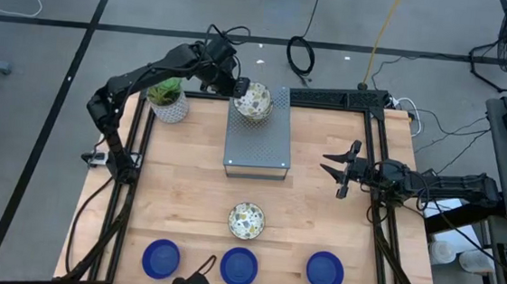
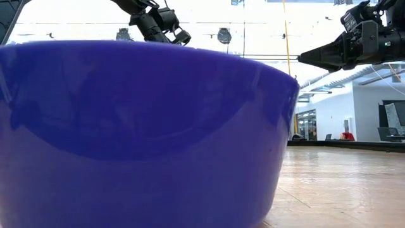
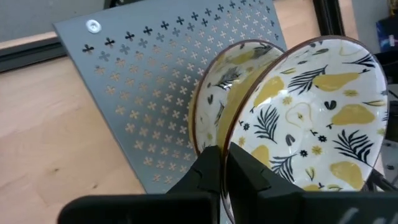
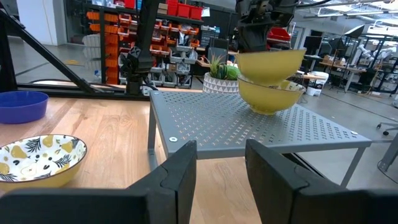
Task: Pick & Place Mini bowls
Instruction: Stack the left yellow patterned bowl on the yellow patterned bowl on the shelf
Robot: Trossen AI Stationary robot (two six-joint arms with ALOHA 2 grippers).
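Mini bowls number six as we count them: three blue ones in a row along the table's near edge – left, middle, right – one patterned bowl alone on the wood, one patterned bowl resting on the perforated metal stand, and another just above it. We see the left gripper reaching over the stand's far end, jaws pinched on that upper bowl's rim. We see the right gripper hovering beside the stand, jaws apart, holding nothing.
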